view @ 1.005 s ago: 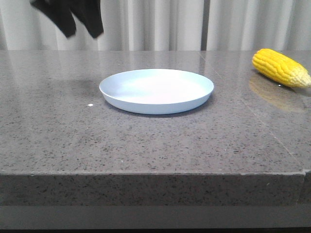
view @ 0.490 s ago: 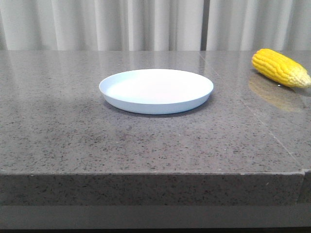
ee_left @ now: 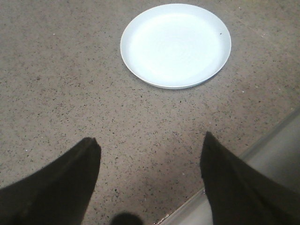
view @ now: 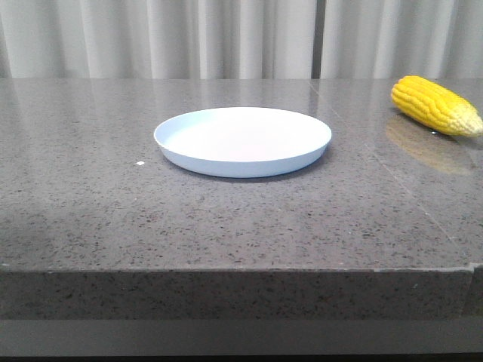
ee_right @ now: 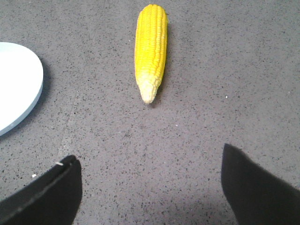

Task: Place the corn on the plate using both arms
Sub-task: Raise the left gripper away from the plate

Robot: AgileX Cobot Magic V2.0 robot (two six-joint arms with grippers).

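Observation:
The yellow corn point(view: 435, 104) lies on the grey stone table at the far right, its pale tip toward the right edge. It also shows in the right wrist view point(ee_right: 151, 49), pale tip toward my right gripper point(ee_right: 150, 161), which is open and empty, well short of it. The pale blue-white plate point(view: 243, 140) sits empty in the middle of the table. In the left wrist view the plate point(ee_left: 176, 44) lies ahead of my left gripper point(ee_left: 150, 144), which is open, empty and high above the table. Neither gripper shows in the front view.
The table point(view: 113, 219) is speckled grey stone with a thick front edge. A table edge point(ee_left: 262, 145) runs close by the left gripper. Part of the plate rim point(ee_right: 28, 101) shows beside the right gripper. Pale curtains hang behind.
The left gripper, seen a second ago at the upper left of the front view, has moved out of that view. Its shadow on the table has faded. Corn and plate have not moved.

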